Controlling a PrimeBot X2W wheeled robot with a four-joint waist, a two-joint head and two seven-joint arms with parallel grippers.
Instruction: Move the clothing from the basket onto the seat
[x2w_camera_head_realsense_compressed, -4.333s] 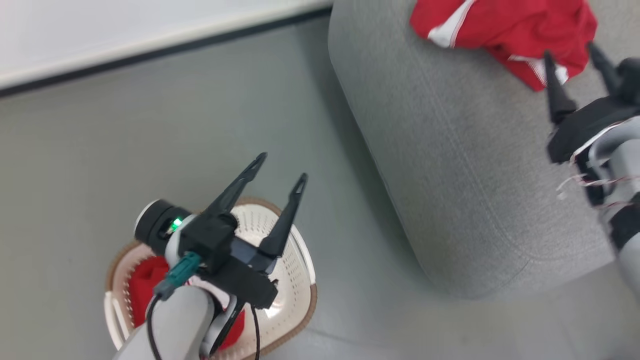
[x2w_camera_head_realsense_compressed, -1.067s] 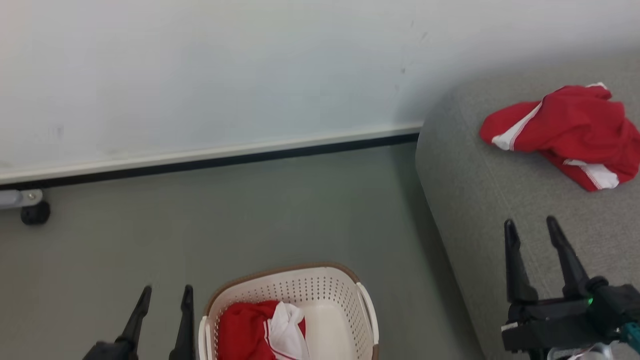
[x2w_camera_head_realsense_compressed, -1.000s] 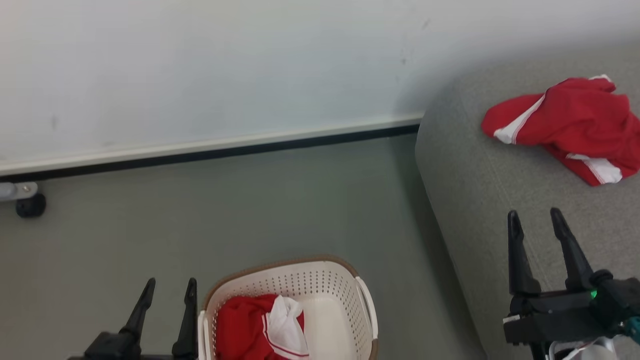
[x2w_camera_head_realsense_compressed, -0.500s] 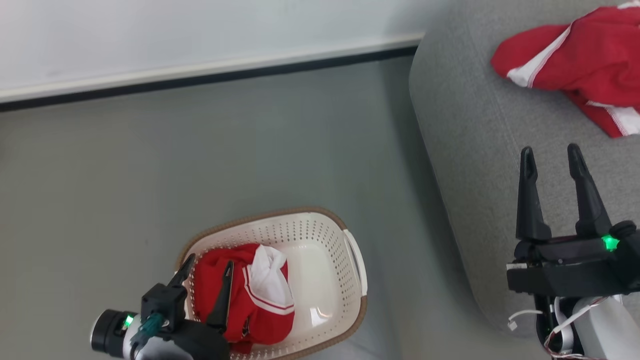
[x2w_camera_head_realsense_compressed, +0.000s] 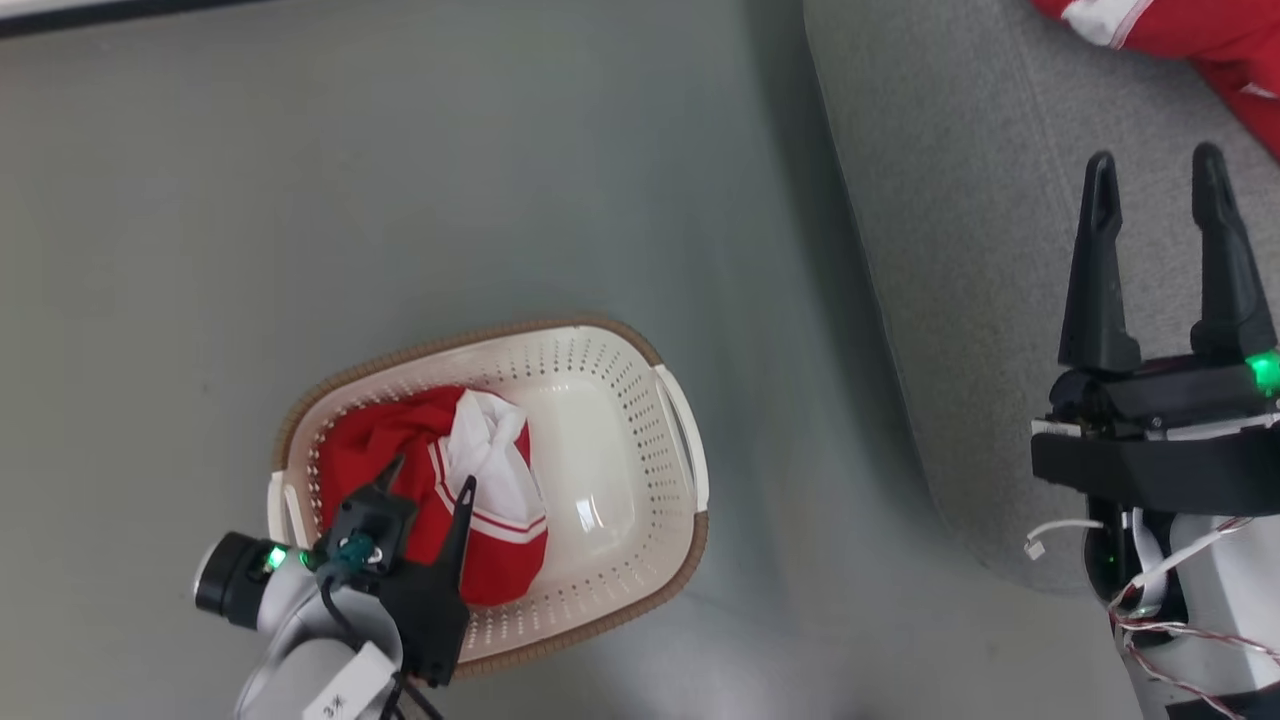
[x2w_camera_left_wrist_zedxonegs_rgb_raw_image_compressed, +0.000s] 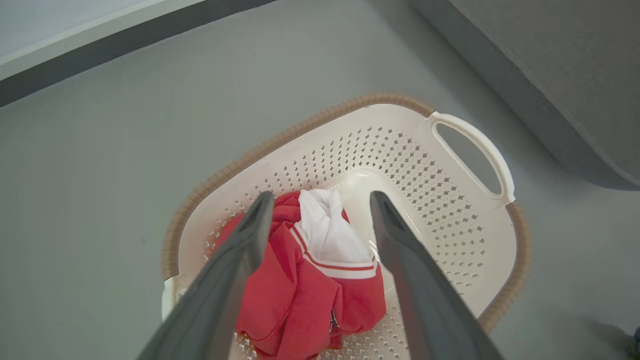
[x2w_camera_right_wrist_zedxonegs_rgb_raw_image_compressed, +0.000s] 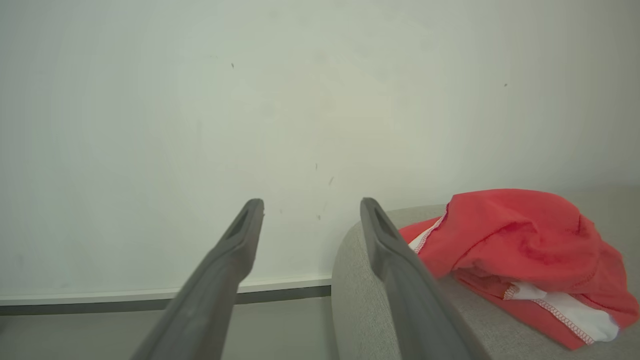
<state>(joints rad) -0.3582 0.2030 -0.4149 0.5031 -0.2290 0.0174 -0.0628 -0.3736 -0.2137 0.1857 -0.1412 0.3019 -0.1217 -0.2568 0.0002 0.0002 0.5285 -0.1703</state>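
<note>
While the left gripper (x2w_camera_head_realsense_compressed: 431, 473) is hanging over the basket (x2w_camera_head_realsense_compressed: 640, 440), its two dark fingers are standing wide apart and gripping nothing. In the head view they are lying across the red garment (x2w_camera_head_realsense_compressed: 370, 450). In the left wrist view they are framing it, one finger on each side of the bundle. Whether the tips are touching the cloth, I cannot tell.

That garment is sitting bunched up in the left half of the basket as the head camera sees it, and the right half is showing bare cream plastic. A white panel (x2w_camera_left_wrist_zedxonegs_rgb_raw_image_compressed: 327, 232) edged with red and white stripes is poking up towards the basket's middle. The basket itself is resting on the grey floor (x2w_camera_head_realsense_compressed: 400, 180), near the seat (x2w_camera_head_realsense_compressed: 960, 250), with a strip of floor running between them.

Over on the other side, the right gripper (x2w_camera_head_realsense_compressed: 1153, 156) is hovering above the seat's grey cushion. Its jaws are also spread wide and empty, and a green light is glowing at its wrist. Its fingers are pointing up the head view towards the second red garment (x2w_camera_right_wrist_zedxonegs_rgb_raw_image_compressed: 520, 235), which is lying crumpled on top of the seat, well apart from the fingertips. The right wrist camera is catching it just right of the right-hand finger, with a white hem showing along its lower edge. A pale wall (x2w_camera_right_wrist_zedxonegs_rgb_raw_image_compressed: 250, 100) is standing behind, with a skirting board (x2w_camera_right_wrist_zedxonegs_rgb_raw_image_compressed: 280, 287) along its foot.
</note>
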